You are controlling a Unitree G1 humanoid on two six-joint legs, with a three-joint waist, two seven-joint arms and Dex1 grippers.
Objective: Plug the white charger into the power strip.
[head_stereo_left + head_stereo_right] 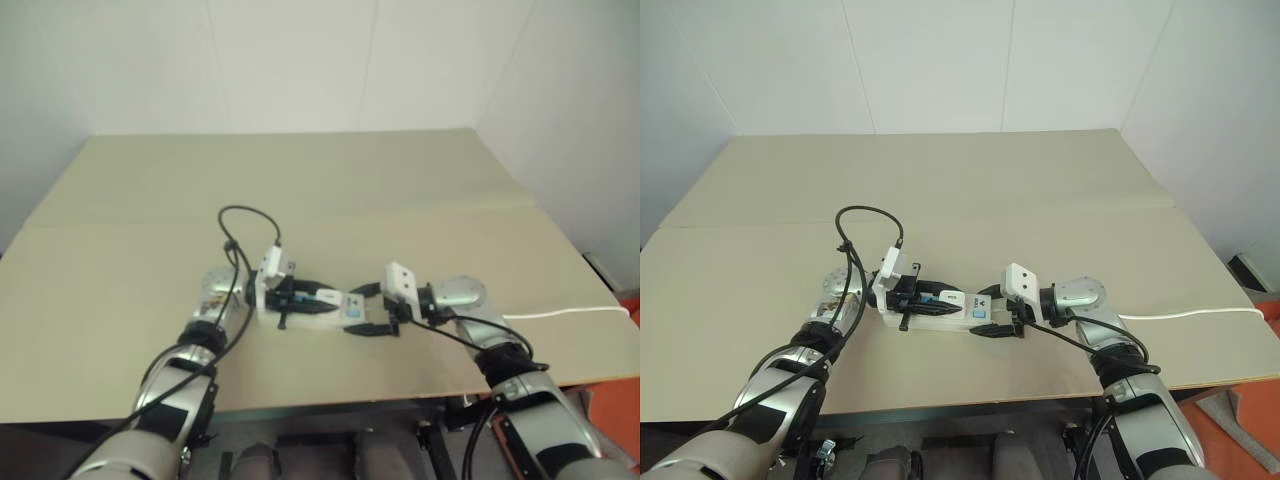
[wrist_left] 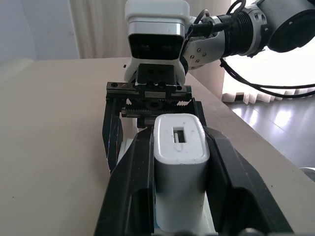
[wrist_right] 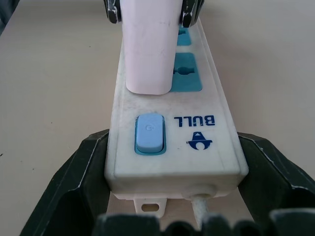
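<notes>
Beige table top [image 1: 120,300]: a smooth, matt, flat board is seen, with one straight seam across its middle; its near edge lies closest to the arms.
Power strip [image 3: 172,142]: one long white plastic bar is laid flat on the table between the two grippers. One blue rocker switch [image 3: 149,132] and a blue printed mark are carried at its cord end; two blue socket faces are visible beyond the switch, partly hidden.
Right gripper [image 1: 372,312]: two black fingers are spread wide around the cord end of the strip, one at each side wall. Contact with the walls cannot be confirmed.
White charger [image 2: 179,172]: one small smooth block with rounded corners and a slot in its end face is held just above the strip's socket row, beside the switch. Whether it is seated cannot be told.
Left gripper [image 1: 300,295]: two black fingers are clamped on the charger's sides.
Cord [image 1: 565,314]: one thin white lead is run along the table to its right edge.
Room: plain white panelled walls are met behind the far edge.
</notes>
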